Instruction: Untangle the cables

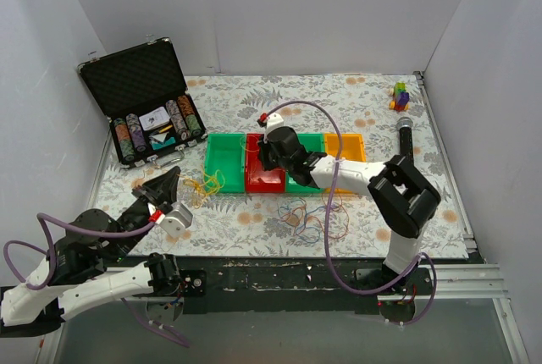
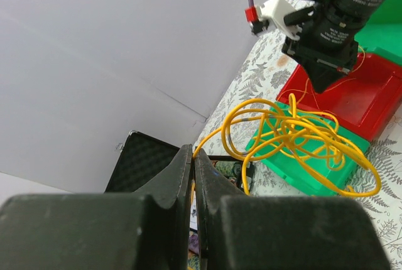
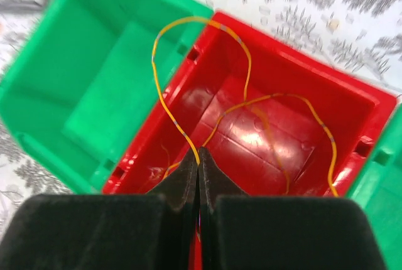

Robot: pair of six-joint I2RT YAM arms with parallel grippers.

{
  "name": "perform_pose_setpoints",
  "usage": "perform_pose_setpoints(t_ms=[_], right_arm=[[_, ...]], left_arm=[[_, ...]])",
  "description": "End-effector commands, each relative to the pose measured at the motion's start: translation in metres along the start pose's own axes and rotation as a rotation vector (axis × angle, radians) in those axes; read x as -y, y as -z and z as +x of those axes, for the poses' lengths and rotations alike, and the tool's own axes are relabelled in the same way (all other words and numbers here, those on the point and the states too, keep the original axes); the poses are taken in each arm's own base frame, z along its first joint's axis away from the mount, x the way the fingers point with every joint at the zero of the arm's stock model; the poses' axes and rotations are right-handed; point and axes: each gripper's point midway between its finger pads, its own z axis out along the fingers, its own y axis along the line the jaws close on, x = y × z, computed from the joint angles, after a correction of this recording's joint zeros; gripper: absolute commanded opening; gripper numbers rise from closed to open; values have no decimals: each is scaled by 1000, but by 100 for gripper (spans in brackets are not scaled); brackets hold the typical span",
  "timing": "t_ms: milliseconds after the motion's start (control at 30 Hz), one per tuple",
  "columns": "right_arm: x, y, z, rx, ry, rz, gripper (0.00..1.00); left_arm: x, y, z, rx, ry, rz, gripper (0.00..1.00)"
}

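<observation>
Left gripper (image 2: 193, 157), fingers pressed together, pinches a yellow cable (image 2: 295, 135) looping toward two o'clock over the green bin (image 2: 311, 182). Loose cables (image 1: 312, 216) lie on the table (image 1: 246, 222). Right gripper (image 3: 198, 157), closed, nips an orange cable (image 3: 164, 103) above the red bin (image 3: 295, 69).

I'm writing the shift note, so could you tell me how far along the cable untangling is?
Partway. Done: a yellow cable and an orange cable appear free of the clump. In hand: the left tool is shut on the yellow one, draped over a green bin; the right tool is shut on the orange one above the red bin. Left: the clump of blue, red and orange loops on the table.
</observation>
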Motion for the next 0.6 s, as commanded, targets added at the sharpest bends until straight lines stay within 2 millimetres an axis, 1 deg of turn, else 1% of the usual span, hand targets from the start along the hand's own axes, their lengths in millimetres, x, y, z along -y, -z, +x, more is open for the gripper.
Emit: perform_pose_setpoints(t_ms=[0, 67, 100, 233, 267, 300, 367, 400, 467, 533, 567], right_arm=[[0, -16, 22, -83, -22, 15, 1], [1, -21, 31, -108, -24, 22, 1], [0, -22, 32, -110, -25, 22, 1], [-3, -24, 30, -114, -4, 25, 1], [-7, -24, 28, -112, -1, 17, 3], [-8, -24, 27, -114, -2, 6, 15], [-17, -22, 22, -111, 3, -34, 34], [-20, -20, 17, -103, 6, -47, 43], [-27, -13, 1, -65, 13, -72, 62], [-33, -5, -19, -20, 20, -94, 72], [-36, -1, -27, -4, 26, -104, 73]], left_arm=[[-2, -3, -4, 5, -5, -1, 0], [-4, -3, -6, 9, -4, -3, 0], [-4, -4, -7, 10, -6, -2, 0], [-6, -4, -8, 12, -12, -4, 0], [-6, -5, -9, 12, -13, -5, 0], [-6, -5, -9, 15, -11, -6, 0], [-6, -5, -10, 18, -17, -6, 0], [-6, -6, -11, 18, -16, -4, 0], [-6, -7, -12, 18, -22, -1, 0], [-8, -7, -14, 18, -25, -1, 0], [-8, -8, -14, 19, -26, 1, 0]])
